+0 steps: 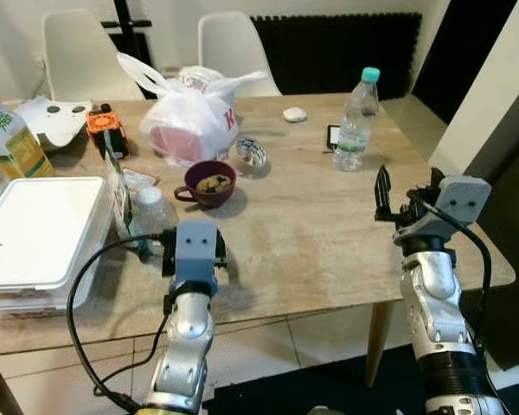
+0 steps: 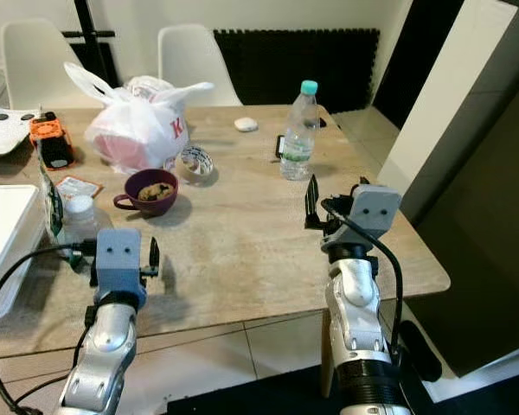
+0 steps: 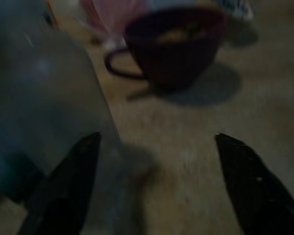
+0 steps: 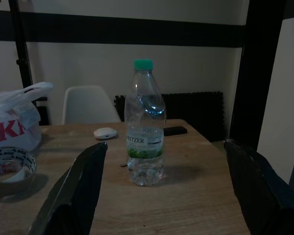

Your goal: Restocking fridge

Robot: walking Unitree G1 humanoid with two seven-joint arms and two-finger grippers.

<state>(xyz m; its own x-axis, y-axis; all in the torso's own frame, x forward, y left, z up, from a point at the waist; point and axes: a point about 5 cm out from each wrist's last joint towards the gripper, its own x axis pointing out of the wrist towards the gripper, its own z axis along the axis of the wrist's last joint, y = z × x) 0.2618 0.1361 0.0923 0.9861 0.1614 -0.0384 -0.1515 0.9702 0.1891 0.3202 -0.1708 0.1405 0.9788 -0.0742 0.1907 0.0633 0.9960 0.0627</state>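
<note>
A wooden table (image 1: pixel 311 233) is seen in front of the robot; a clear water bottle (image 1: pixel 357 121) with a green cap is stood upright on it at about 1 o'clock, far across the top; the right gripper (image 1: pixel 408 192) is held up over the table edge at about 3 o'clock, well apart from that bottle, and its two black fingers (image 4: pixel 78 191) are spread wide with nothing between them; in the right wrist view the bottle is seen straight ahead between the fingers; the left gripper (image 3: pixel 152 191) is held low over the table at about 9 o'clock, its fingers are also spread wide and nothing is held; a second small bottle with a white cap (image 1: pixel 151 210) is stood just beside the left gripper, and in the left wrist view one finger is seen close against its blurry side, though touching cannot be told; a dark purple mug (image 1: pixel 209 184) with food inside is placed at 11 o'clock, past the left gripper; a roll of tape (image 1: pixel 251 152) is laid just behind the mug; a white plastic bag (image 1: pixel 190 117) with red print is set at 12 o'clock; a white box (image 1: pixel 35 233) is laid at 9 o'clock by the table edge; two white chairs (image 1: pixel 233 43) are stood behind the table.
</note>
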